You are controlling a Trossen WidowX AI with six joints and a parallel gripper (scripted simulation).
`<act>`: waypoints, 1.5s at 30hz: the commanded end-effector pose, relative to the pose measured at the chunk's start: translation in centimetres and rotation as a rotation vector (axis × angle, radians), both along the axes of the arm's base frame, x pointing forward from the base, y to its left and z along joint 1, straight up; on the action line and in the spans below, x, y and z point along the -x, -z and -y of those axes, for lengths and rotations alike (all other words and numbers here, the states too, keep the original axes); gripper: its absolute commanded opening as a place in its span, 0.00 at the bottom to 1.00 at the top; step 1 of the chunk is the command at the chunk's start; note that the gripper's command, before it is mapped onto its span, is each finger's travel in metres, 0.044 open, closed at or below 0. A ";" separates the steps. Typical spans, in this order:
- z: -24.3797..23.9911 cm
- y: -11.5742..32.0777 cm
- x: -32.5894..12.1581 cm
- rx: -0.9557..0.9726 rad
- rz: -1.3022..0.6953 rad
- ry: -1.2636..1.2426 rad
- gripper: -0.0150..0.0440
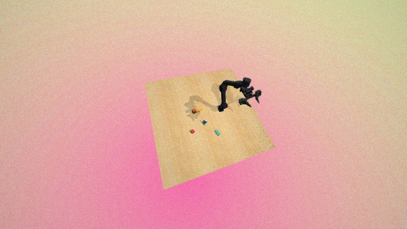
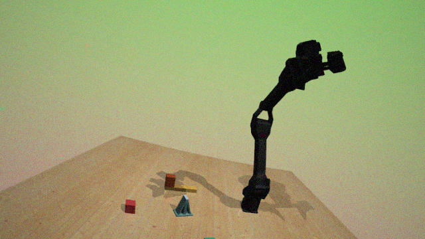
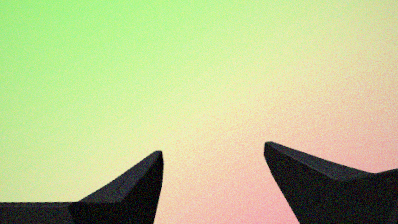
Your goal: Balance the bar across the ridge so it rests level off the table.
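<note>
While the yellow bar [image 1: 199,109] [image 2: 186,189] lies on the wooden table [image 1: 191,159] [image 2: 99,166], the blue-grey ridge [image 1: 204,122] [image 2: 183,207] stands apart from it, on the near side in the exterior view, with nothing across its top. An orange block [image 1: 194,111] [image 2: 170,180] sits at the bar's left end, partly in the arm's shadow; whether the two are joined is hard to tell. Left of the ridge is a red cube [image 1: 192,131] [image 2: 130,206]. Nearest in the exterior view, a teal block [image 1: 217,132] [image 2: 209,238] is cut off by the bottom edge, though the top view shows it whole. The hand [image 1: 254,104] [image 2: 324,58] [image 3: 214,153] is high up at the right, well apart from the bar. Its fingers are clearly parted, holding and touching nothing; the wrist view cuts off their lower parts.
</note>
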State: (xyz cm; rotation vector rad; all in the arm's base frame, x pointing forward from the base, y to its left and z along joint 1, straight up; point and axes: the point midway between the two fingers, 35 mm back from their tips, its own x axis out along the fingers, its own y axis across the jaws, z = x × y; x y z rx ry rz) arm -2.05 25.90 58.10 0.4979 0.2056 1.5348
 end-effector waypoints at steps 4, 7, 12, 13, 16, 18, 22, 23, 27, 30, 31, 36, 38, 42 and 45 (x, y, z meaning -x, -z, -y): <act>-2.0 2.4 -2.1 0.081 -0.087 0.068 0.79; -2.6 3.2 -3.1 0.105 -0.130 0.101 0.79; -3.5 4.6 -5.1 0.141 -0.205 0.158 0.79; -3.6 4.9 -5.5 0.147 -0.221 0.170 0.79; -4.0 5.9 -6.7 0.175 -0.244 0.210 0.79; -4.2 6.6 -7.6 0.193 -0.260 0.237 0.79; -4.5 8.0 -9.3 0.227 -0.296 0.292 0.79; -4.5 8.3 -9.7 0.236 -0.305 0.306 0.79; -4.7 9.6 -11.5 0.260 -0.375 0.360 0.79; -4.8 10.6 -12.9 0.276 -0.431 0.404 0.79; -4.7 10.9 -13.4 0.281 -0.450 0.418 0.79; -4.6 12.6 -15.7 0.301 -0.546 0.493 0.79; -4.4 13.3 -16.7 0.307 -0.585 0.524 0.79; -4.0 14.7 -18.6 0.316 -0.664 0.587 0.79; -3.6 15.7 -20.0 0.320 -0.729 0.636 0.79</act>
